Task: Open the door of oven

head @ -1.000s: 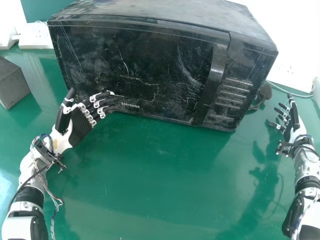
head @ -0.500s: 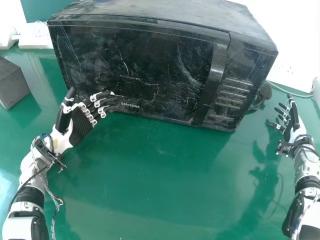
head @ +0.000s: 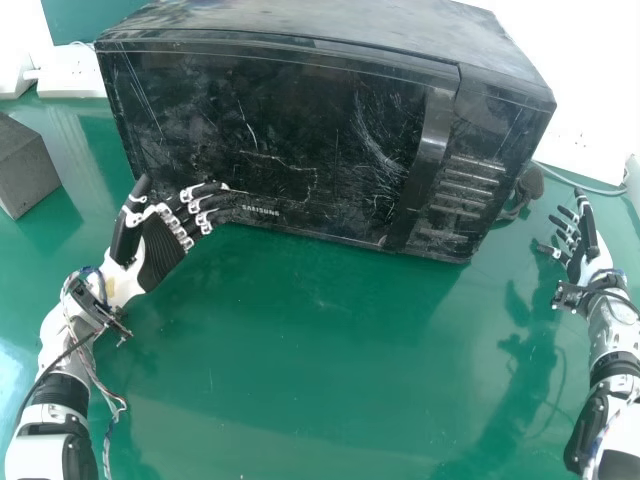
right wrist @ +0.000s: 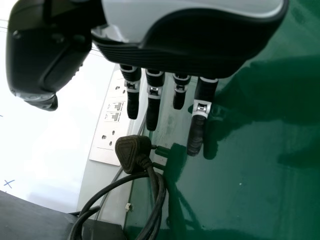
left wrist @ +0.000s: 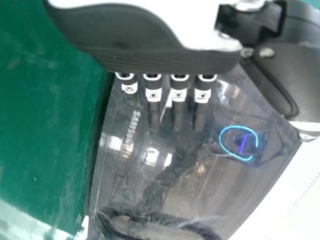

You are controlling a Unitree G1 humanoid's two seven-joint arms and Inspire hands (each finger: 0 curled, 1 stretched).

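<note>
Head view's edges cut off the grey block point(head: 28, 165) and, seemingly, oven point(head: 290, 120).

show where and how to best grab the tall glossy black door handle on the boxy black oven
Grip the handle at mid-height, probably best from the front with fingers hooked sideways across it: it runs top to bottom between the scratched black window and ribbed black panel. I cannot tell the finger room behind it.

The black, boxy oven point(head: 280, 110) at twelve o'clock has a glossy, scratched front; the flat green tabletop point(head: 300, 350) at six looks smooth and shiny, the grey angular block point(head: 25, 170) near nine matt.
</note>
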